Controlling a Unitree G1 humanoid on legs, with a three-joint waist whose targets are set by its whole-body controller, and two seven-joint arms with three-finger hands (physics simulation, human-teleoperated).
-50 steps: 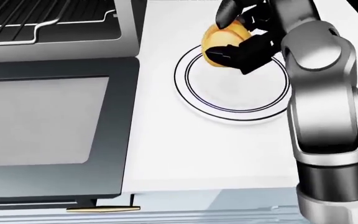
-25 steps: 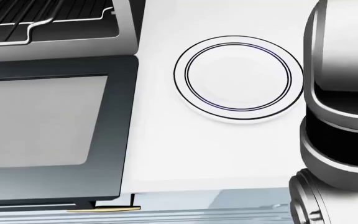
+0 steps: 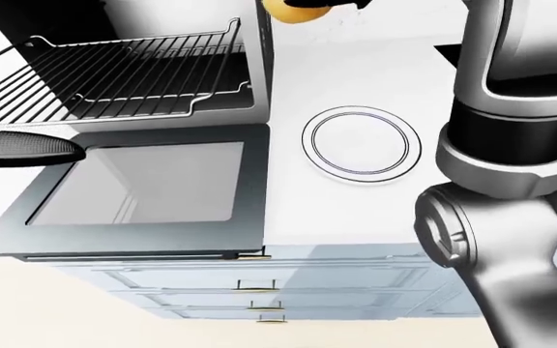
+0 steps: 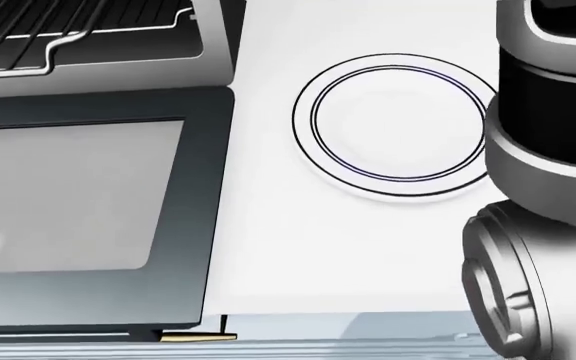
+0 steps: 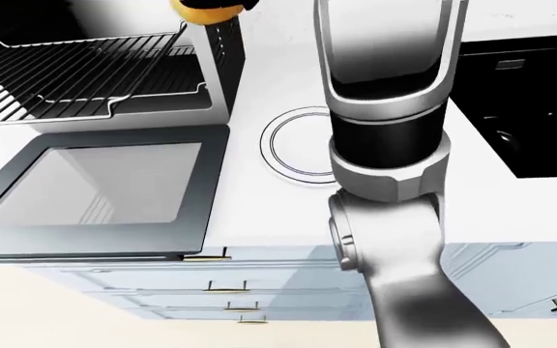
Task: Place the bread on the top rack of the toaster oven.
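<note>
The bread (image 3: pixel 291 9), a golden roll, hangs at the top edge of the left-eye view, just right of the toaster oven's upper corner. My right hand (image 3: pixel 309 3) is shut on it; only black fingertips (image 5: pixel 228 3) show, the rest is cut off. The top rack (image 3: pixel 114 80) is pulled out of the oven and bare, down and to the left of the bread. The oven door (image 3: pixel 143 190) lies open and flat below it. A grey tapered shape, my left hand (image 3: pixel 22 145), enters at the left edge; its fingers do not show.
An empty white plate (image 4: pixel 398 124) sits on the white counter (image 4: pixel 298 255) right of the door. My right arm (image 5: pixel 385 145) rises through the middle, hiding part of the plate. A black sink (image 5: pixel 535 109) lies at the right. Drawers (image 3: pixel 259 297) run below the counter.
One second ago my right hand held the bread just over the plate. It has lifted it up and left, out of the head view. The head view has shifted slightly.
</note>
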